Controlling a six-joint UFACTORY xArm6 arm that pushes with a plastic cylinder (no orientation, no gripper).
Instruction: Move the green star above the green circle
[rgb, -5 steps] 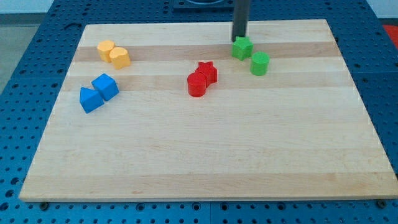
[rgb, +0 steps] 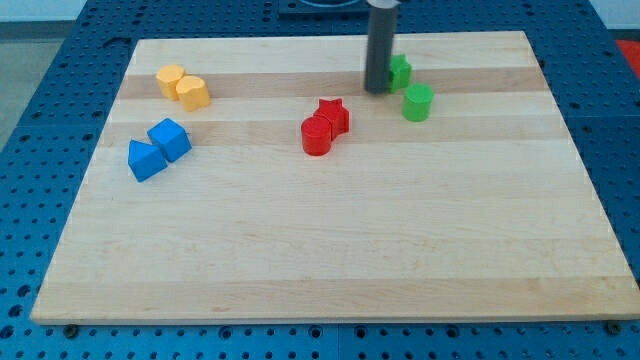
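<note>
My tip (rgb: 377, 90) sat touching the left side of the green star (rgb: 399, 71) in the upper right of the frame, star just up-left of the green circle (rgb: 418, 102); no fingers, only a rod; star looked light, rigid, slidable, best pushed on a flat flank.

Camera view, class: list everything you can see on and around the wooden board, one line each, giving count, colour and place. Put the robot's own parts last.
Green star: one, green, top right of centre, partly hidden behind the rod.
Green circle: one, green, just lower right of the star.
Red star: one, red, centre top.
Red cylinder: one, red, touching the red star's lower left.
Yellow blocks: two, yellow, upper left, side by side.
Blue blocks: two, blue, left side.
Board: one, pale wood.
Table: one, blue, perforated.
My tip: one, dark rod, at the green star's left side.
</note>
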